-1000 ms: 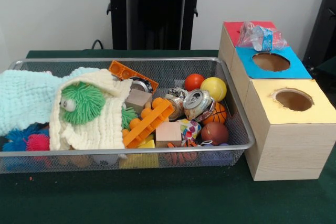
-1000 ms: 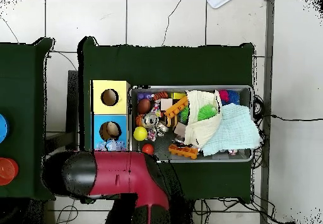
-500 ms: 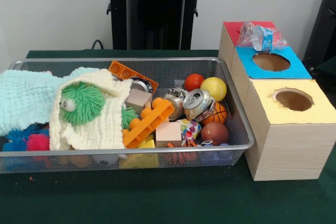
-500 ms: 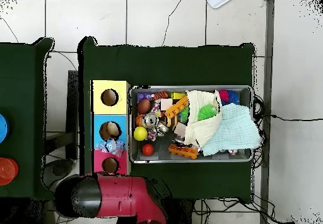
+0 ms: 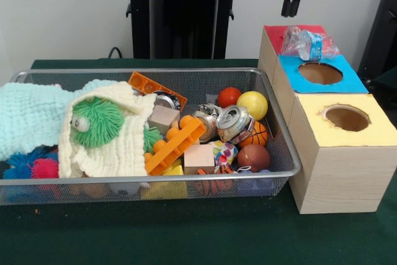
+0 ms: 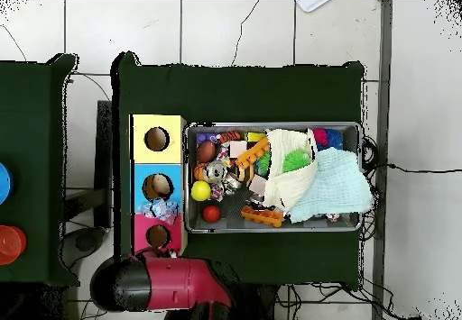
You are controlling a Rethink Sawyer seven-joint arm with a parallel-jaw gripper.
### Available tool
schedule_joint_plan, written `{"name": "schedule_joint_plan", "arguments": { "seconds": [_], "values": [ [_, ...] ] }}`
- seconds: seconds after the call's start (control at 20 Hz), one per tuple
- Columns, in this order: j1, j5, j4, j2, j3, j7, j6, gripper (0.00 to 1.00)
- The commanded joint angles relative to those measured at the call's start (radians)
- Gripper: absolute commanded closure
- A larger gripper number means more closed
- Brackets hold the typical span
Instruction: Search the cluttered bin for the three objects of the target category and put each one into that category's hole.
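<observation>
**Hanging clear of the boxes, gripper empty, cans in the bin**

Front view: the gripper [image 5: 289, 8] hangs at the top edge, above and behind the red-topped box [image 5: 279, 31], well apart from the bin [image 5: 273, 138]. Its two dark fingers [image 5: 286, 4] point down close together with only a narrow gap, and nothing is between them. A crumpled clear plastic bottle [image 5: 307, 44] lies across the seam between the red top and the blue-topped box [image 5: 347, 82]; the yellow-topped box [image 5: 378, 131] stands nearest the camera. In the wire-mesh bin, a silver drink can [image 5: 234, 121] lies tilted with its pull-tab top facing the camera, resting against a small basketball [image 5: 257, 133]. A second can [image 5: 206, 122] lies just beside it, and a third can [image 5: 166, 99] shows in front of an orange plastic plate [image 5: 155, 87]. A green spiky ball [image 5: 97, 121] with an eye sits in a cream cloth [image 5: 124, 147]; a pale mint cloth [image 5: 31, 113] drapes over the bin's end.

Overhead view: the red and black arm [image 6: 158, 283] lies below the row of boxes, off the bin [image 6: 275, 230]. The gripper itself cannot be made out here. The cans [image 6: 219, 176] cluster at the bin's end next to the boxes, beside a yellow ball [image 6: 200, 191].
</observation>
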Motion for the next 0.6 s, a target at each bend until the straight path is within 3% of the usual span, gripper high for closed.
{"name": "schedule_joint_plan", "arguments": {
  "seconds": [0.05, 0.6],
  "values": [
    [-0.011, 0.059, 0.001, 0.156, 0.103, 0.208, -0.097, 1.0],
    [0.029, 0.072, -0.115, 0.213, 0.068, 0.223, -0.046, 1.0]
  ]
}}
